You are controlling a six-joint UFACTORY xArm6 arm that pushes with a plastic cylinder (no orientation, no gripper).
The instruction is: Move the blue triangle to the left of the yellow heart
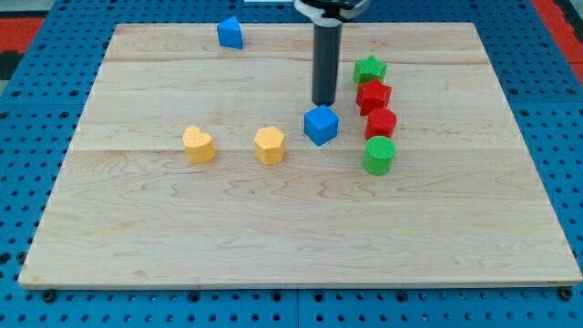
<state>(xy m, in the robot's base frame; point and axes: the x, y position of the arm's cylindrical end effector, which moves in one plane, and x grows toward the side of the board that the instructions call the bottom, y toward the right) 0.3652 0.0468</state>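
Rod set down just behind a blue block mid-board; no jaws are fitted, so nothing is open, shut or gripped.

The board (301, 228) is wide and mostly bare toward 6 o'clock and 9 o'clock, so room for sliding is judged ample there. At 3 o'clock of centre a close column is formed by green star (369, 68), red block (373, 94), second red block (381, 123) and green cylinder (379, 156), each touching or nearly touching the next. The tip (324, 103) is placed just at 12 o'clock of the blue cube (321, 125), a stance judged suited to pushing it toward 6 o'clock. The blue triangle (230, 33), as it is taken to be, lies well apart near the 12 o'clock edge, untouched. The yellow heart (199, 144) sits at 9 o'clock of the yellow hexagon (270, 145), with open board beyond it toward 9 o'clock.
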